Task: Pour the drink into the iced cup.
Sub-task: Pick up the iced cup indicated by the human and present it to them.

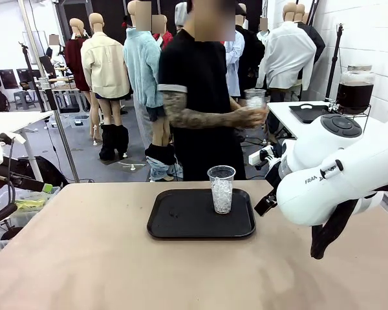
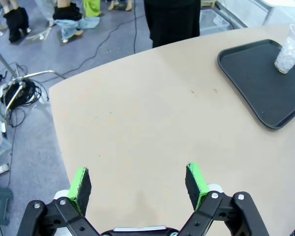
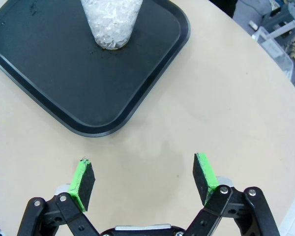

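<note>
Two grippers hung over the table [image 1: 84, 258], and both of them were empty. The iced cup [image 1: 221, 190] stood upright, its long axis vertical, on the right part of a black tray [image 1: 181, 226] in the middle of the table. From the right gripper [image 3: 144, 177] the cup lay ahead of the fingers and somewhat to one side, beyond the near edge of the tray. The gripper itself was over bare table, just beside the tray's corner. The left gripper [image 2: 138, 182] was also over bare table, well apart from the tray, and the cup sat far off at the edge of its view. I judged that the right arm [image 1: 336, 168] was the nearer one.

On each gripper the green pads stood wide apart, with nothing between them and nothing touching them.

The drink [image 1: 354, 95], a dark reddish-brown liquid, was in a glass jar [image 1: 356, 76] at the back right, near the wall and well apart from the iced cup. The person [image 1: 200, 97] at the far side held a clear cup [image 1: 255, 99] in one hand [image 1: 249, 116], above and beyond the tray. Whether that cup had drink inside, I could not tell. The iced cup showed white ice and no dark level of liquid, so I judged that the pouring was not yet begun.
</note>
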Robot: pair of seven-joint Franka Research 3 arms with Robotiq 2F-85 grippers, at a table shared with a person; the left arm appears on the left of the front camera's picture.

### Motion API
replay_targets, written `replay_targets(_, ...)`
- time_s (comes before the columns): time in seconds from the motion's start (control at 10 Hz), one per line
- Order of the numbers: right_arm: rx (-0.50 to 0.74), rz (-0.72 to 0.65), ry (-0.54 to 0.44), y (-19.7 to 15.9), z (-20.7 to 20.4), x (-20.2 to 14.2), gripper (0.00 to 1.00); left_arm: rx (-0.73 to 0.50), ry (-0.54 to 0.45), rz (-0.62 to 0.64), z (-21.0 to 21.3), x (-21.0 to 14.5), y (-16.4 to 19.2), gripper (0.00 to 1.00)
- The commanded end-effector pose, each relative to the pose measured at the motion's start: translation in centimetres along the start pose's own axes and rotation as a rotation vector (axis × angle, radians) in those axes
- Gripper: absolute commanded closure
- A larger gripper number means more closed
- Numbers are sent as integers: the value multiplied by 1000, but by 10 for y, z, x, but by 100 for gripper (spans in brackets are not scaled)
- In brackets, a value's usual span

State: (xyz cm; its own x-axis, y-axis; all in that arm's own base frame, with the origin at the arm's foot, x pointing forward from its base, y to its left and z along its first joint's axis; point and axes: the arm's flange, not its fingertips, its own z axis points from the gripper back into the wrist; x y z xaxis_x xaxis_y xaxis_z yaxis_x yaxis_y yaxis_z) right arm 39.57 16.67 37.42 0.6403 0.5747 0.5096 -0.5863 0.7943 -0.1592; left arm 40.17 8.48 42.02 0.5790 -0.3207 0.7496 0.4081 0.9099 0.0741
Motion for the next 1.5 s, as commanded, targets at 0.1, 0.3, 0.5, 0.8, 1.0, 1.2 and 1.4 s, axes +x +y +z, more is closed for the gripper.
replay_targets(0.1,1,1,1,1,0,-1,0,14,-10,3,-2,-2,0,0)
replay_targets(0.3,1,1,1,1,0,-1,0,14,-10,3,-2,-2,0,0)
replay_targets(0.5,1,1,1,1,0,-1,0,14,-10,3,-2,-2,0,0)
replay_targets(0.8,1,1,1,1,0,-1,0,14,-10,3,-2,-2,0,0)
replay_targets(1.0,1,1,1,1,0,-1,0,14,-10,3,-2,-2,0,0)
replay_targets(1.2,1,1,1,1,0,-1,0,14,-10,3,-2,-2,0,0)
replay_targets(1.4,1,1,1,1,0,-1,0,14,-10,3,-2,-2,0,0)
